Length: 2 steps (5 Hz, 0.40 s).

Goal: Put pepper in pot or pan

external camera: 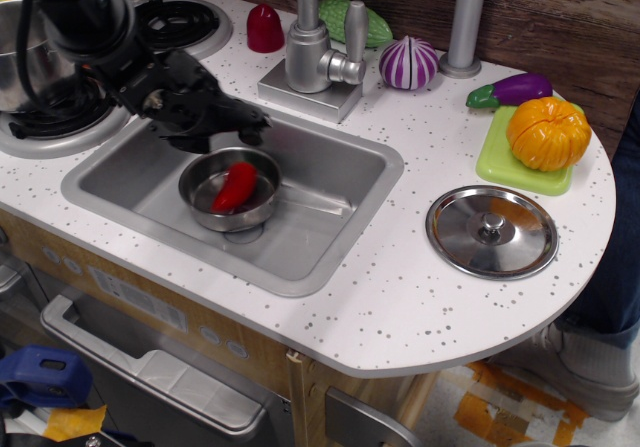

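The red pepper [235, 186] lies inside the small steel pan [208, 207], which sits in the sink [330, 172] with its thin handle [318, 203] pointing right. My gripper [235, 127] hovers just above and behind the pan, at the sink's far left edge. Its dark fingers look spread and hold nothing. The arm reaches in from the upper left.
A taller steel pot [25, 62] stands on the left burner. A dark red dome toy [265, 28], faucet [318, 37], green vegetable [360, 22] and purple onion [408, 63] line the back. A steel lid [491, 231], eggplant [512, 90] and orange pumpkin on a green board [545, 132] lie right.
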Tool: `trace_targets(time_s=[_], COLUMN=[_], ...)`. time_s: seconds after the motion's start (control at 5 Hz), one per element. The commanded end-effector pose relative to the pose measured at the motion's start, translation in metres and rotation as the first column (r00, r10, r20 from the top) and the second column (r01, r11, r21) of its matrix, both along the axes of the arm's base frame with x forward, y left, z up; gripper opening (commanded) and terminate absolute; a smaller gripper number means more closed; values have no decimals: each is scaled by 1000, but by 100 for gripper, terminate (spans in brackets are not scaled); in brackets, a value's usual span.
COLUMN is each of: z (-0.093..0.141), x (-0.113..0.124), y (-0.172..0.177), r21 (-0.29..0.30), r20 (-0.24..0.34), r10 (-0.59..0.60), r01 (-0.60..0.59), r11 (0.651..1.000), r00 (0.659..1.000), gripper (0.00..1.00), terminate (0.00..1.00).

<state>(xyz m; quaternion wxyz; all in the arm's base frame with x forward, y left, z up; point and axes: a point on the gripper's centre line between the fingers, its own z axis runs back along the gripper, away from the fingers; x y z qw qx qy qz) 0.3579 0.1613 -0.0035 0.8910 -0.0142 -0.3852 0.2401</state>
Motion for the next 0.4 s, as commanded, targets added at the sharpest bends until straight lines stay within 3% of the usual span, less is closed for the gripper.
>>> trace_targets(time_s=[0.0, 0.2], z=[14, 14], x=[7, 7], y=[5, 5], r21=[57, 57], r20=[32, 32], r10=[-60, -60], r01=[58, 58], r11=[997, 997], r00=[998, 998], gripper=[100, 100], terminate=[0, 100])
